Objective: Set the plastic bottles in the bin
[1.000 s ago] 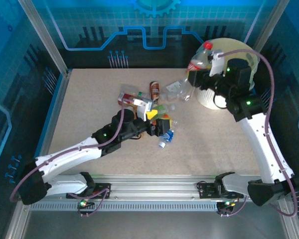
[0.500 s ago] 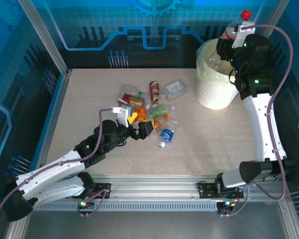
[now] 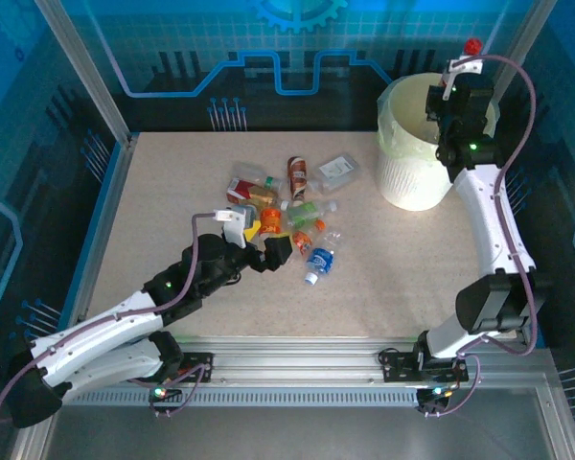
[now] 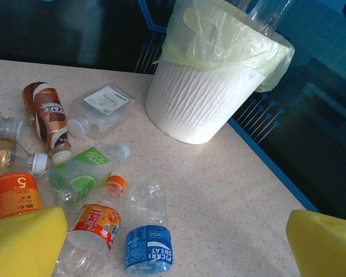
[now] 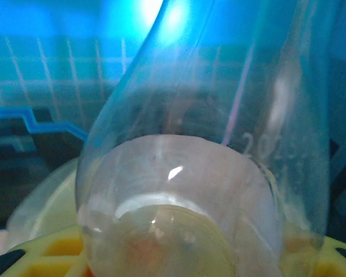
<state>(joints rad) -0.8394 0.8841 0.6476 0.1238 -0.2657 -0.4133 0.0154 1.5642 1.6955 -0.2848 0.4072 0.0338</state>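
The right gripper (image 3: 457, 81) clamps a clear red-capped bottle (image 5: 219, 144) above the bin (image 3: 402, 187), at the table's 1 o'clock. The left gripper (image 3: 266, 240) gapes wide, with loose bottles (image 3: 302, 206) at its 1 o'clock.

Top camera looks down from above the near edge over the whole counter (image 3: 412, 278). Left wrist camera sits low, facing the bin (image 4: 196, 104) both views share. Right wrist camera is very close to a clear bottle (image 5: 179, 173).
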